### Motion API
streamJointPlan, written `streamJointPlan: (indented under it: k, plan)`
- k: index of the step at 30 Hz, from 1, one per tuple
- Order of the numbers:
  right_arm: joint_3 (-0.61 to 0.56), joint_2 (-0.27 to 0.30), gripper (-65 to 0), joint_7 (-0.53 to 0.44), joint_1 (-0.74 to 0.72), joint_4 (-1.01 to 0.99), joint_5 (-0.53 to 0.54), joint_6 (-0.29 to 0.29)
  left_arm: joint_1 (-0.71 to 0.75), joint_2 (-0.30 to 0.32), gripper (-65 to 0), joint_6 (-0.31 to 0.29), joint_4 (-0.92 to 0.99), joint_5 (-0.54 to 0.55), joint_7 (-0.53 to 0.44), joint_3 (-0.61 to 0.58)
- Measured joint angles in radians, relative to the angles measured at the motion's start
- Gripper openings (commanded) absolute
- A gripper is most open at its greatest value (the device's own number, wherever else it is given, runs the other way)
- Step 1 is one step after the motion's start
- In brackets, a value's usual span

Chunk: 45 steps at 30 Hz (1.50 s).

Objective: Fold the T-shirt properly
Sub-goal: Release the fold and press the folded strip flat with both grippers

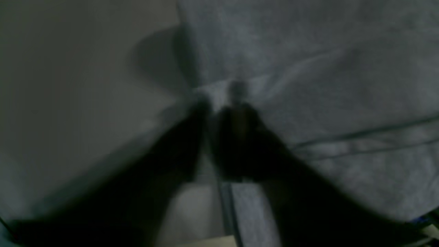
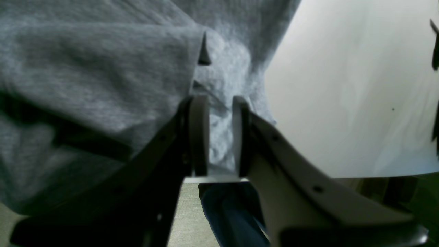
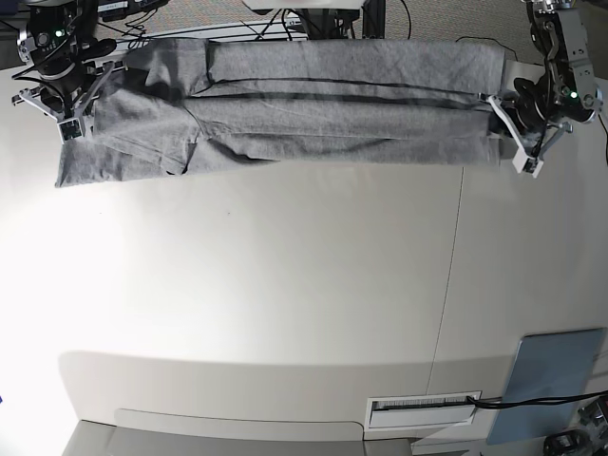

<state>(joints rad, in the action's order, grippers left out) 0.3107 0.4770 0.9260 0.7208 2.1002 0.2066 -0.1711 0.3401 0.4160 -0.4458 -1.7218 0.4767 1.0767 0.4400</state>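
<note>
White table (image 3: 285, 285); base alone shows whole T-shirt (image 3: 313, 119).

T-shirt (image 3: 313, 109) — on table (image 3: 285, 285), far edge

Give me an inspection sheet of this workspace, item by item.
Surface: white table, large bare area in front.
Job's things: T-shirt folded into a long band along the far edge.
Clutter: bluish-grey panel at the near corner.
Grippers: right claw part open above the shirt's end; left claw at the shirt's edge, view too blurred to judge.
Cables: dark cables behind the table.
Surroundings: carpet floor and black equipment behind the table.
</note>
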Motion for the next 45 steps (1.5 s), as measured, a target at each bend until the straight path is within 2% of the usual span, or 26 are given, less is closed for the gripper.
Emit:
streamJointPlan:
  k: [2,11,14,17,19,21,23,25,28,33,34,41,45]
  plan:
    - [0.000,0.000,-52.3,-0.005,0.000,0.000,0.000,0.000,0.000,0.000,-32.5,0.000,0.015,0.002,-0.020,0.001]
    - [0.000,0.000,-52.3,-0.019,0.000,0.000,0.000,0.000,0.000,0.003,-32.6,0.000,0.020,0.054,-0.048,0.001]
    - [0.000,0.000,-52.3,-0.019,0.000,0.000,0.000,0.000,0.002,0.028,-32.6,-0.001,0.021,0.171,-0.049,0.032]
    - [0.000,0.000,-52.3,-0.019,0.000,0.000,0.000,0.015,-0.001,0.046,-32.6,0.000,0.021,0.302,-0.013,0.122]
    - [0.001,0.000,-52.3,-0.026,0.000,0.000,0.005,0.035,0.006,0.048,-32.6,-0.037,0.020,0.406,0.045,0.181]
    - [0.002,0.001,-52.3,-0.030,0.000,0.000,0.073,0.043,0.033,0.047,-32.6,-0.056,0.020,0.477,0.070,0.211]
    - [0.002,0.002,-52.3,-0.056,0.000,-0.001,0.155,0.039,0.075,0.047,-32.6,-0.064,0.019,0.478,0.063,0.222]
    - [0.002,0.002,-52.3,-0.071,0.000,-0.001,0.197,0.002,0.125,0.044,-32.6,-0.072,0.020,0.479,0.017,0.222]
    - [-0.035,0.002,-52.3,-0.071,0.000,-0.001,0.211,-0.053,0.170,0.025,-32.6,-0.071,0.021,0.451,-0.063,0.222]
    - [-0.146,0.002,-52.3,-0.093,0.000,-0.001,0.211,-0.074,0.211,0.007,-32.6,-0.037,0.021,0.408,-0.207,0.222]
    - [-0.171,0.002,-52.3,-0.093,0.000,-0.001,0.211,-0.080,0.211,0.008,-32.6,-0.023,0.021,0.406,-0.211,0.222]
    - [-0.275,0.002,-52.3,-0.093,-0.001,-0.001,0.178,-0.080,0.210,0.008,-32.6,-0.023,0.021,0.441,-0.213,0.222]
    - [-0.286,0.002,-52.3,-0.094,-0.001,-0.001,0.170,-0.080,0.205,-0.007,-32.6,-0.053,0.021,0.444,-0.218,0.222]
